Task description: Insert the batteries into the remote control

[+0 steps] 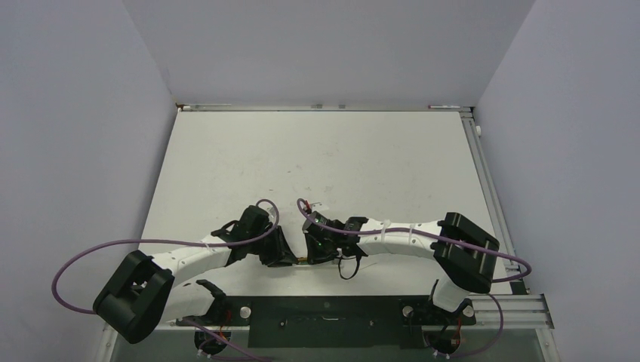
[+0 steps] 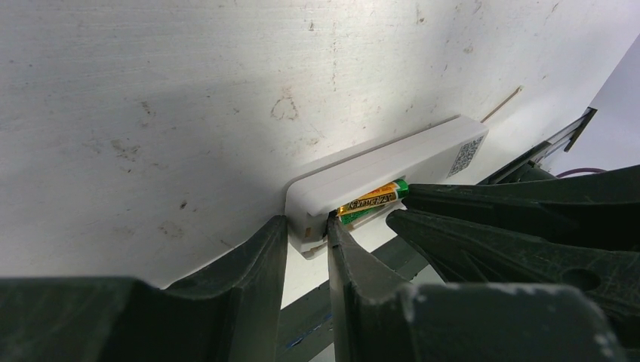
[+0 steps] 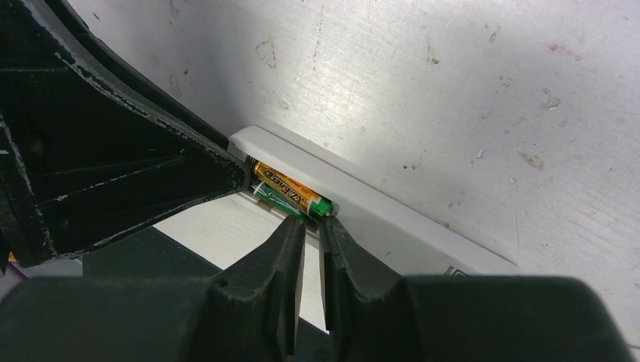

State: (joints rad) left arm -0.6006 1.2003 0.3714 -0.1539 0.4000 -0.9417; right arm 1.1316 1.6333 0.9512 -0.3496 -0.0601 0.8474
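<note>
L gripper (image 2: 308,226) has its fingers (image 2: 256,271) clamped across one end of the remote (image 2: 392,162), which lies on the table (image 1: 317,151) close to the near edge, btwn the 2 tools. Its recess side faces the grippers w/ a gold-orange battery (image 3: 287,187) in it, green tip toward the R gripper (image 3: 313,224), and a 2nd battery (image 3: 262,194) mostly hidden below. R gripper's jaws are almost together, just a slit, tips at that green tip; can't tell if they pinch it
</note>
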